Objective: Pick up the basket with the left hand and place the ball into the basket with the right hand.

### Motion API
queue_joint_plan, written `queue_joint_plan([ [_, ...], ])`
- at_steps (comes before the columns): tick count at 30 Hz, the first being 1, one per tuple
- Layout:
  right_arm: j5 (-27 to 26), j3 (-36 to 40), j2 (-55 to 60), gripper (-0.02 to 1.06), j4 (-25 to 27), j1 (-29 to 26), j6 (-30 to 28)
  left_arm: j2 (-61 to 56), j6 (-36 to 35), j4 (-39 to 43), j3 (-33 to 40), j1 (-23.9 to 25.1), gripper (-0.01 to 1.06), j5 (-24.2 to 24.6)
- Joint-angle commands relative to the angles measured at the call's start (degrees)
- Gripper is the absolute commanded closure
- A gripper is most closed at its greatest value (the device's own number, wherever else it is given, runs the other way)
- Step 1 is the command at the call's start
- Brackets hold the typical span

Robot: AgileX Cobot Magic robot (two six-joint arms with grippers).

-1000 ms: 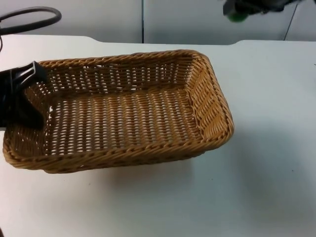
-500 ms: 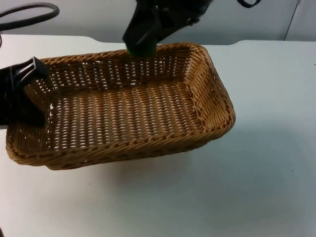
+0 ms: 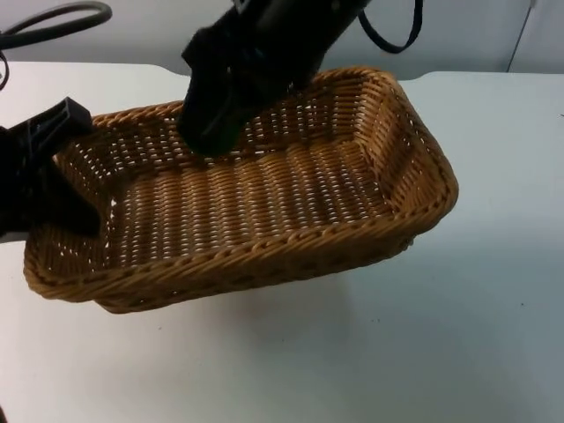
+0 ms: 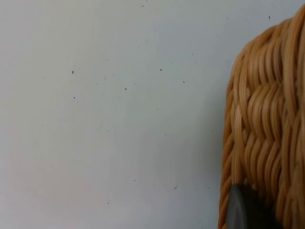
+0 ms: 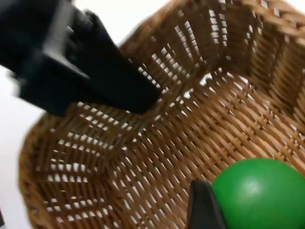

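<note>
The right gripper (image 3: 210,132) hangs above a woven wicker basket (image 3: 264,203), near its far long wall and toward the left half. In the right wrist view one of its black fingers (image 5: 202,205) presses against the side of a green ball (image 5: 259,195), so the gripper is grasping the ball — held above the basket's woven floor. In the top view the ball is hidden behind the dark bulk of the right arm, which reaches in from the upper right and crosses over the basket's far rim.

The left gripper (image 3: 48,172) sits at the basket's left short end, clamped on the rim there; one black finger lies inside against the weave and the rest of the gripper stands outside. The left wrist view shows a black fingertip (image 4: 245,210) pressed against the basket's outer wicker wall (image 4: 267,124), with the white table (image 4: 109,109) beyond it. The right wrist view shows the left gripper (image 5: 81,71) from inside the basket, gripping over the end wall.

The basket is tan, rectangular and open-topped. It appears lifted and tilted — the right end sits higher than the left, and a soft shadow lies on the table (image 3: 423,352) beneath its near edge, though contact with the surface is hard to judge. A grey partition wall (image 3: 476,35) runs behind the table.
</note>
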Motion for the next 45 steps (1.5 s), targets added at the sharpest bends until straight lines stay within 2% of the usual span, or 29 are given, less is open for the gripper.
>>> queue_joint_plan([
  [1, 0.2, 0.0, 0.7, 1.05, -0.9, 0.1, 1.5, -0.8, -0.7, -1.5, 0.0, 0.2, 1.05, 1.5],
  [9, 0.1, 0.0, 2.4, 1.05, -2.2, 0.1, 3.5, -0.8, -0.7, -1.6, 0.0, 0.2, 1.05, 1.5],
  [12, -0.4, 0.0, 2.5, 1.05, -5.6, 0.1, 5.8, -0.8, -0.7, -1.6, 0.0, 0.2, 1.05, 1.5],
  [16, -0.7, 0.0, 2.5, 1.05, -7.2, 0.1, 7.5, -0.8, -0.7, -1.4, 0.0, 0.2, 1.05, 1.5],
  [22, -0.7, 0.0, 2.5, 1.03, -7.3, 0.1, 7.5, -0.8, -0.7, -1.4, 0.0, 0.2, 1.05, 1.5],
  [24, -0.7, 0.0, 2.5, 0.92, -7.3, 0.1, 7.5, -0.8, -0.7, -1.4, 0.0, 0.2, 1.05, 1.5],
  [26, -0.7, 0.0, 2.5, 0.71, -7.3, 0.1, 7.4, -0.8, -0.7, -1.3, 0.0, 0.2, 1.05, 1.5],
  [27, -0.7, 0.0, 2.5, 0.71, -7.3, 0.1, 7.4, -0.8, -0.7, -1.3, 0.0, 0.2, 1.05, 1.5],
  [29, -0.7, 0.0, 2.5, 0.54, -7.2, 0.1, 7.5, -0.8, -0.7, -1.3, 0.0, 0.2, 1.05, 1.5],
  [31, -0.8, 0.0, 2.5, 0.48, -6.6, 0.1, 7.8, -0.8, -0.7, -1.4, 0.0, 0.2, 1.05, 1.6],
  [39, -2.1, 0.0, 0.4, 0.50, -6.6, 0.1, 9.0, -0.8, -0.7, -1.0, 0.0, 0.2, 1.05, 2.0],
  [42, -2.1, 0.0, -1.3, 0.56, -6.6, 0.1, 9.0, -0.8, -0.5, -0.7, 0.0, 0.2, 1.05, 2.0],
  [44, -1.9, -0.6, -3.3, 0.74, -6.6, 0.1, 8.9, -0.8, -0.4, -0.5, 0.0, 0.2, 1.05, 2.2],
  [45, -1.5, -1.7, -5.4, 0.91, -6.7, 0.1, 8.8, -0.8, -0.4, -0.3, 0.0, 0.2, 1.05, 2.3],
])
